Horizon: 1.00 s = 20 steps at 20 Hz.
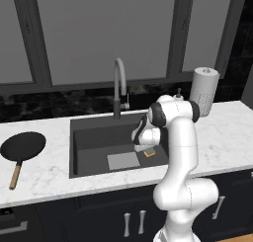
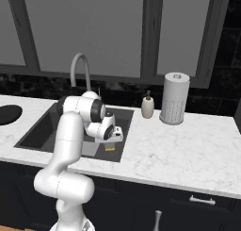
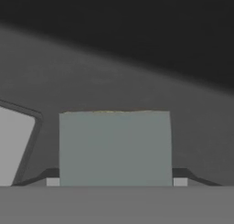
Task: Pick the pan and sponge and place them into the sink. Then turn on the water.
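Observation:
My gripper reaches down into the dark grey sink, close to its floor at the right end. It is shut on the sponge, a flat yellow pad whose grey face fills the hand view between my gripper's two tips, the sponge edges touching both. From the right, the sponge peeks out yellow under my hand. The black pan with its wooden handle lies on the counter left of the sink. A tall grey faucet arches over the basin's back edge; no water runs.
The pale square drain plate lies on the sink floor just left of the sponge. A paper towel roll and a soap bottle stand on the white marble counter at the back right. Windows rise behind the faucet.

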{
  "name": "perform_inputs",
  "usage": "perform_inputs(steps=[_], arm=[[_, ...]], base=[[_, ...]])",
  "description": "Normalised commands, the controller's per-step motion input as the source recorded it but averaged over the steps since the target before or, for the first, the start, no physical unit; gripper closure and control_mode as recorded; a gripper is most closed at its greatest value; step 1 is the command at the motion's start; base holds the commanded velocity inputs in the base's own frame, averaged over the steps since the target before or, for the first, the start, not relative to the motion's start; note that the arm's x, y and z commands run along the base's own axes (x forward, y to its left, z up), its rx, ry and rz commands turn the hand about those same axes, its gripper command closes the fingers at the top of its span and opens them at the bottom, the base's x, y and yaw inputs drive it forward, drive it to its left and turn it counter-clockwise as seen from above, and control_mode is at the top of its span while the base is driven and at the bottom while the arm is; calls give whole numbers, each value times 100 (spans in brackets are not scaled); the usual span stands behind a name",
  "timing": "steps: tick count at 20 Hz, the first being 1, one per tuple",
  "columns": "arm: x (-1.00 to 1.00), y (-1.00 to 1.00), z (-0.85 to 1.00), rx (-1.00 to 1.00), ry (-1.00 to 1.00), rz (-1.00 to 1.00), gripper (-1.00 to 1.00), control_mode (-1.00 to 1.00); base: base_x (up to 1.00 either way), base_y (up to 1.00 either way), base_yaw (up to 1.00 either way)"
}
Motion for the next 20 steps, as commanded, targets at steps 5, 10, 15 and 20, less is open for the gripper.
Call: perform_inputs(steps=[5, 10, 15, 20], arm=[[0, 0, 1, 0, 0, 0, -100, -100], [0, 0, 13, 0, 0, 0, -100, -100], [-14, 0, 30, 0, 0, 0, -100, -100], [-18, 0, 51, 0, 0, 0, -100, -100]], base=[[0, 0, 0], [0, 0, 0], [0, 0, 0], [0, 0, 0]])
